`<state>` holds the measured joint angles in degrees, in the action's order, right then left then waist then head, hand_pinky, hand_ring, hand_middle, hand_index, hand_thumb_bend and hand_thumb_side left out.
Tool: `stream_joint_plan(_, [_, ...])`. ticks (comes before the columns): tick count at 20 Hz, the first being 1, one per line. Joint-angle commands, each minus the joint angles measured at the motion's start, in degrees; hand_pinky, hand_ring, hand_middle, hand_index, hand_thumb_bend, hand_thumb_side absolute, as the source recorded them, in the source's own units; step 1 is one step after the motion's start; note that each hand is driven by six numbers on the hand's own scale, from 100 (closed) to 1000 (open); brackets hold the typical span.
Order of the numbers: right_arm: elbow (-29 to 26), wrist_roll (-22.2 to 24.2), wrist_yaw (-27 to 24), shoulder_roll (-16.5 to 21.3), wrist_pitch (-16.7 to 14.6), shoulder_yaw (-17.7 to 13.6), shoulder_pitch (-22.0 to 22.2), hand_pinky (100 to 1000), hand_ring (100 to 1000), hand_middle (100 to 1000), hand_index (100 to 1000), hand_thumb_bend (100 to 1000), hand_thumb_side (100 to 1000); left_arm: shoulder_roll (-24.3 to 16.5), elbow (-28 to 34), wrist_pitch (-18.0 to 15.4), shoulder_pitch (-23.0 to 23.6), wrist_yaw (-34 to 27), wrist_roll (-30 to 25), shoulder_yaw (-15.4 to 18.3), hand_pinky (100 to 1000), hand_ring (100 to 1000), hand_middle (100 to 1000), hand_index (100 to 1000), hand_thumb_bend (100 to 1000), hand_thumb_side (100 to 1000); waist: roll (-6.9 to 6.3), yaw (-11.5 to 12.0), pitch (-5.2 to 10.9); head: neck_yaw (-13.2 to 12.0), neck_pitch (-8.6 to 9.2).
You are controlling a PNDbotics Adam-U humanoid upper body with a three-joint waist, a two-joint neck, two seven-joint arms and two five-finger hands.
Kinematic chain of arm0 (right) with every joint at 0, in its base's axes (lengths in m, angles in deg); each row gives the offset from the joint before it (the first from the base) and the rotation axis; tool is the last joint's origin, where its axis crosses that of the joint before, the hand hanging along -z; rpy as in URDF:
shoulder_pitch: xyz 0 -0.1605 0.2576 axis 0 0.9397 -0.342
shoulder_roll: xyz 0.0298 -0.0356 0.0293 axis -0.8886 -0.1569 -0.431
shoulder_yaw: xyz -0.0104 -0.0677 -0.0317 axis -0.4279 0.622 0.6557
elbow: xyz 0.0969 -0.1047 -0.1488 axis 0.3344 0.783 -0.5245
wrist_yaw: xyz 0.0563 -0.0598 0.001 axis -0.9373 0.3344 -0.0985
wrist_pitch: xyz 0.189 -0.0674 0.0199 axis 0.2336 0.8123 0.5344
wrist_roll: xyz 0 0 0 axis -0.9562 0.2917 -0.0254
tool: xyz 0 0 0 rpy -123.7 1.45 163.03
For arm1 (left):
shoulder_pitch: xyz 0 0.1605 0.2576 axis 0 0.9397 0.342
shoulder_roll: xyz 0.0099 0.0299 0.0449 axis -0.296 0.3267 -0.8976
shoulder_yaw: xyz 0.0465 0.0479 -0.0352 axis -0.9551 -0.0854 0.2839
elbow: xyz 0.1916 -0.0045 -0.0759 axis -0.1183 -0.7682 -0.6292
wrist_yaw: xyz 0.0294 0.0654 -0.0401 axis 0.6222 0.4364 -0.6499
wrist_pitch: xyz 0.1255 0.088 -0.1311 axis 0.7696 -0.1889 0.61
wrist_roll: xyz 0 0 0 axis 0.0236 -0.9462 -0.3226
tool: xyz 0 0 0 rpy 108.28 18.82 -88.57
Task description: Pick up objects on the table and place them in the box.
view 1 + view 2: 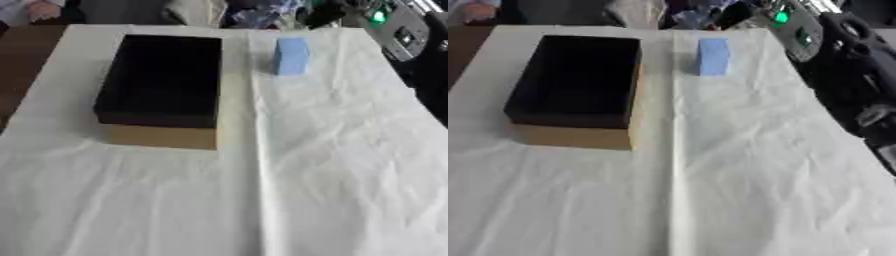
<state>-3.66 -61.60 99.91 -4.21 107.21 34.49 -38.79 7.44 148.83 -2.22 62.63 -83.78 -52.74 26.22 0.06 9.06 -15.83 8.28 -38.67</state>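
A light blue block (290,56) stands upright on the white cloth at the back of the table, right of the box. The box (160,80) is open, black inside with tan outer walls, and sits at the back left; I see nothing inside it. Black parts of my right arm (859,85) run along the right edge, and the arm reaches in along the top edge, apart from the block. The fingers of my right hand show at the top edge of the left view, above the block.
The white cloth (332,175) covers the table, creased, with a fold line down the middle. Bare brown tabletop (22,65) shows at the far left. Grey equipment with a green light (794,27) is part of my right arm; clutter lies beyond the far edge.
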Motion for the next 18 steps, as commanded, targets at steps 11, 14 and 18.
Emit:
stream_joint_plan(11, [10.9,17.17,8.75,-4.59,-11.93,-4.41,-5.24,1000,1000,1000,1000,100,695,-0.97,1.07,0.39,-0.54,-0.37,-0.41,-0.54,967,699,672,870,100,534,-0.25,-0.35,1.62,-0.24,-0.39])
stream_joint_plan(14, [13.21,22.9,11.12,-5.7,-12.61,-5.75,-6.16,1000,1000,1000,1000,134,623,-1.0,1.07,0.4,-0.49,-0.45,-0.44,-0.59,967,700,672,870,100,532,-0.36,-0.26,1.78,-0.18,-0.57])
stream_joint_plan(18, [16.23,24.83,14.63,-6.75,-13.65,-6.76,-6.82,1000,1000,1000,1000,164,615,-1.04,1.07,0.45,-0.47,-0.59,-0.51,-0.67,966,700,672,870,100,531,-0.48,-0.3,1.99,-0.08,-0.69])
